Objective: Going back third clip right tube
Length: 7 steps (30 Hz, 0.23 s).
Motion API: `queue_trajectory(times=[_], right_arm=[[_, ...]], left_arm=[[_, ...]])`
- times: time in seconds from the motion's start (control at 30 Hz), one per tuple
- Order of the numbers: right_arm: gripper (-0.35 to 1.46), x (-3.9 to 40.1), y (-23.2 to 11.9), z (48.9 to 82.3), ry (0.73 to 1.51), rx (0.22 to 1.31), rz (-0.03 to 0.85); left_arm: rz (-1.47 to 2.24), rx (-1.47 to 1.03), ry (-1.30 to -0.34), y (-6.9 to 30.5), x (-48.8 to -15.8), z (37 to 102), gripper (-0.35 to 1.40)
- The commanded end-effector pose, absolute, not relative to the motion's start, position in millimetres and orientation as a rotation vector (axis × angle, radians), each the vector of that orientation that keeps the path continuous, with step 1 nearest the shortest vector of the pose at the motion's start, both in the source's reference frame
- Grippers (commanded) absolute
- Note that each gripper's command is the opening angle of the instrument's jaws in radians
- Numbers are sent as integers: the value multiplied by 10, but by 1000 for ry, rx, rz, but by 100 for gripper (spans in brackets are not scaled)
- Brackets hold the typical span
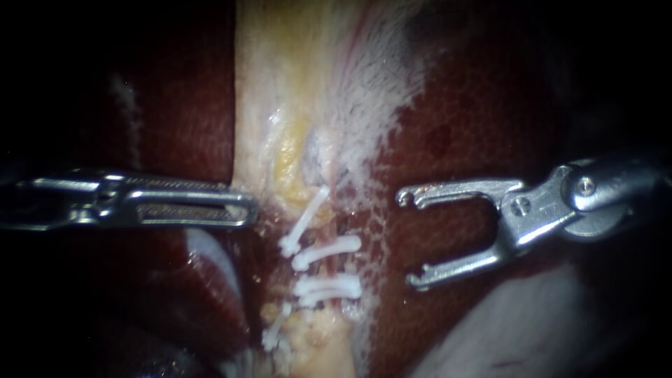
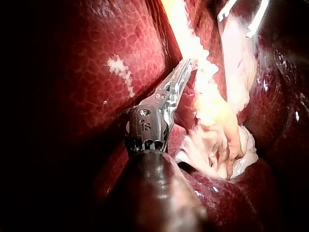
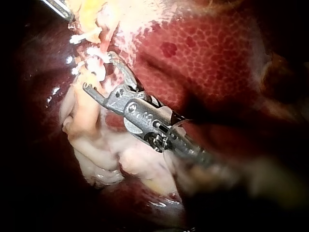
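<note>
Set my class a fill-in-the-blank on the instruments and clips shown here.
1. The right instrument has its jaws ___.
2. Those jaws hold ___.
3. The clips are coloured ___.
4. The left instrument has its jaws ___.
Missing words: open; nothing; white; shut.

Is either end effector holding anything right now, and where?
Yes: the right instrument has open, empty jaws beside the clips; the left instrument has shut jaws at the pale tissue, gripping its edge.
</note>
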<state>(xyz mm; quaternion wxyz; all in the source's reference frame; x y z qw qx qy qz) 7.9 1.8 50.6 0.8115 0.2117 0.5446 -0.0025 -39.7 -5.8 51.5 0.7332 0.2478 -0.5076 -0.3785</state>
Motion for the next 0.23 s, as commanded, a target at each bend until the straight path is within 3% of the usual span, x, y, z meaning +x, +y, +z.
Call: queue_trajectory(times=[0.03,0.23], right_arm=[[60,79,18,506,1163,452,-6],[60,78,19,506,1163,452,-6]], left_arm=[[-833,545,-1117,-58,-396,515,-35],[-833,545,-1117,-58,-396,515,-35]])
